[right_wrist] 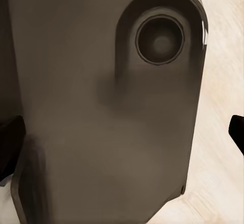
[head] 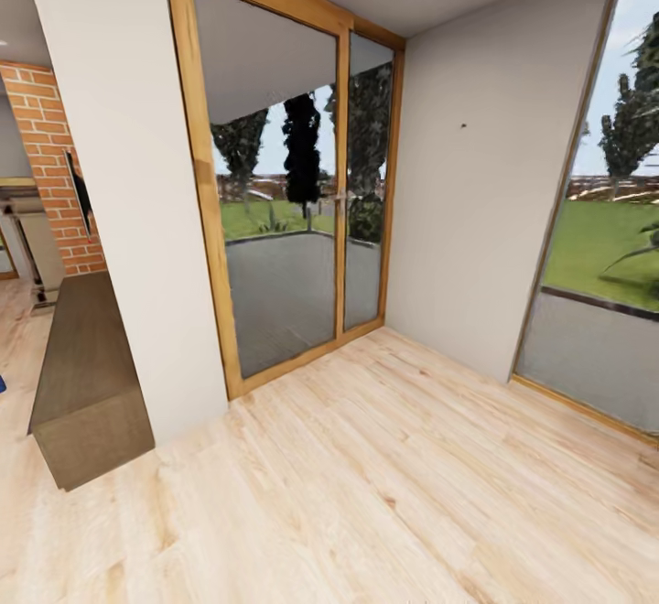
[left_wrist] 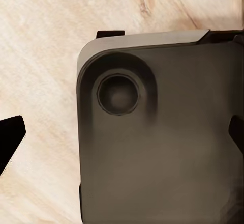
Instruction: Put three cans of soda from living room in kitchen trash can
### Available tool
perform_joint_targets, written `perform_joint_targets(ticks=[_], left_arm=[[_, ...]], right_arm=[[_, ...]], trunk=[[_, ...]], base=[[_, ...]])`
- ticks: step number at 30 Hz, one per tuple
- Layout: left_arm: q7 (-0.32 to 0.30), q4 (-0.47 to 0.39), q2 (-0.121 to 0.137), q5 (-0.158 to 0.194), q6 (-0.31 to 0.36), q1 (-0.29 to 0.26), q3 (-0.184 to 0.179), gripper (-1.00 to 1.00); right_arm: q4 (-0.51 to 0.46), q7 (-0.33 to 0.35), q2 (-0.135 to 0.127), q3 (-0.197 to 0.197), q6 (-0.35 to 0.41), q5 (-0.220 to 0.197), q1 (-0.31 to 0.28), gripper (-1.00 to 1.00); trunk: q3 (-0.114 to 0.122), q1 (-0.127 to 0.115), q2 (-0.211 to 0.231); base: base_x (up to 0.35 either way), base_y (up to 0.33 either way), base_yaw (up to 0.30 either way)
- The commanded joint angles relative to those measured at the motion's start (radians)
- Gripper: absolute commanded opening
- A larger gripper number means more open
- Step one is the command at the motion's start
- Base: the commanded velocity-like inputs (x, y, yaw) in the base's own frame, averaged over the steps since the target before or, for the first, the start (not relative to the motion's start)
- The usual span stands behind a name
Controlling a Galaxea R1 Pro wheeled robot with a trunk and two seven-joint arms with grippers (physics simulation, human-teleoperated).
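The soda cans, the trash can and the kitchen are out of view. The head view looks into a corner of the living room with a light wood floor (head: 384, 485). In the left wrist view my left gripper (left_wrist: 122, 135) is open, its dark fingertips (left_wrist: 11, 137) wide apart above my own dark grey base (left_wrist: 162, 147) and the floor. In the right wrist view my right gripper (right_wrist: 123, 135) is open too, with a fingertip (right_wrist: 237, 130) at the picture's edge and my base (right_wrist: 101, 107) below. Neither holds anything.
A long low dark-wood cabinet (head: 87, 375) stands at the left against a white wall pillar (head: 128, 192). Behind it are the brick column (head: 50, 165) and the black TV's edge (head: 81, 192). A wood-framed glass door (head: 284, 201) is ahead, a tall window (head: 604, 247) at the right.
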Motion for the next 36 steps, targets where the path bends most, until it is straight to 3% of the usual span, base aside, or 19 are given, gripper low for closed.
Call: perform_joint_targets(ticks=[1, 36], left_arm=[[0.0, 0.0, 0.0, 0.0, 0.0, 0.0, 0.0, 1.0], [0.0, 0.0, 0.0, 0.0, 0.0, 0.0, -0.001, 1.0]], right_arm=[[0.0, 0.0, 0.0, 0.0, 0.0, 0.0, 0.0, 1.0], [-0.001, 0.0, -0.001, 0.001, 0.0, 0.0, -0.001, 1.0]], trunk=[[0.001, 0.0, 0.0], [0.022, 0.0, 0.0]], base=[[0.0, 0.0, -0.256], [0.0, 0.0, -0.255]])
